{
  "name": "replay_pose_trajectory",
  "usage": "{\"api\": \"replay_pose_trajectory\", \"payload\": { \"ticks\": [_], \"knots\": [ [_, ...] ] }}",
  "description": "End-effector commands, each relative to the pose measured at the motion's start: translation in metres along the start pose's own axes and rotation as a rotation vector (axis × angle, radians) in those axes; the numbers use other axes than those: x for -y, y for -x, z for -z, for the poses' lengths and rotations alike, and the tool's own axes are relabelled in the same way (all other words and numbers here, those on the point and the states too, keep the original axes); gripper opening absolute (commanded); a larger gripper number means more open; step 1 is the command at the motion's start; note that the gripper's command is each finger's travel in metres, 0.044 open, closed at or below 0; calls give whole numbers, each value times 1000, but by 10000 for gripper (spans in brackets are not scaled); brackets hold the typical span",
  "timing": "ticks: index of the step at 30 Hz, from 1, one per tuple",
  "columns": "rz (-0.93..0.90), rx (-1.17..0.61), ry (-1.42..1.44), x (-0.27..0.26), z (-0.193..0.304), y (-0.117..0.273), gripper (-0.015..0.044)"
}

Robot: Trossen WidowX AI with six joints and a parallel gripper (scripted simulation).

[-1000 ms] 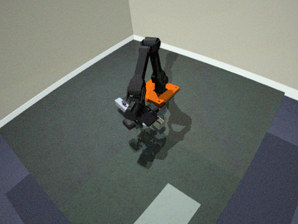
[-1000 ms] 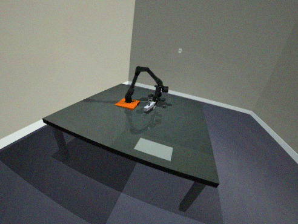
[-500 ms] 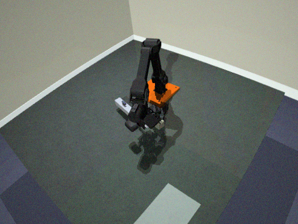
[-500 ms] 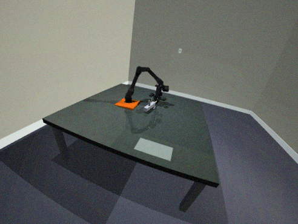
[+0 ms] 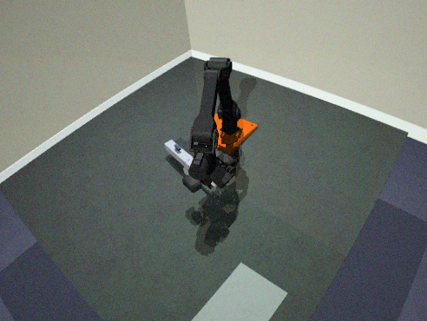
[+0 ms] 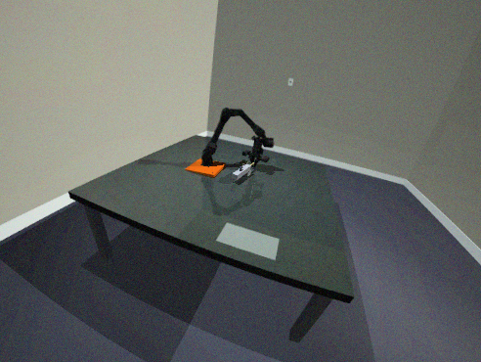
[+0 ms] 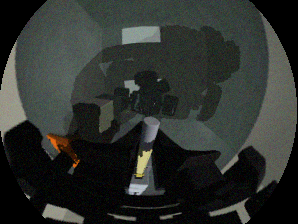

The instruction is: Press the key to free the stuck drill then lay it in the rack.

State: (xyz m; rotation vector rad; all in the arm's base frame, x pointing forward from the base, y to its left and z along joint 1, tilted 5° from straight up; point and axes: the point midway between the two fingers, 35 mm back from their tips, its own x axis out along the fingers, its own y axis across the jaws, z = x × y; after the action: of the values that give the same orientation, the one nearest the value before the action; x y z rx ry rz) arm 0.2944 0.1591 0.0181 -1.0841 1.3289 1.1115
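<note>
The drill [image 7: 151, 129] shows in the wrist view as a round grey shaft with a yellow part, running down the middle between the fingers. My gripper [image 7: 147, 124] [image 5: 213, 184] [image 6: 252, 163] is open around the drill. A long white block [image 5: 179, 153] [image 6: 240, 172] [image 7: 137, 189] lies at the drill's end; the fingers are over its other end in the top view. A small dark piece [image 5: 177, 147] sits on top of the block; whether it is the key I cannot tell. A beige box [image 7: 106, 117], perhaps the rack, stands left of the fingers in the wrist view.
The orange base plate [image 5: 249, 127] [image 6: 196, 168] [image 7: 61, 143] lies under the arm's foot, close to the white block. A pale flat rectangle [image 5: 243, 295] [image 6: 249, 241] [image 7: 141, 35] shows on the dark table [image 5: 130, 217] [image 6: 132, 196] farther from the arm.
</note>
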Motion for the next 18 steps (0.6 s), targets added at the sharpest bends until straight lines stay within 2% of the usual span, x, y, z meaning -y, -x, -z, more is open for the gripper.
{"api": "replay_pose_trajectory", "payload": {
  "ticks": [1,18],
  "knots": [
    [-6,0,-3,1,-6,-2,0],
    [-6,1,-3,0,-27,2,0]
  ]
}}
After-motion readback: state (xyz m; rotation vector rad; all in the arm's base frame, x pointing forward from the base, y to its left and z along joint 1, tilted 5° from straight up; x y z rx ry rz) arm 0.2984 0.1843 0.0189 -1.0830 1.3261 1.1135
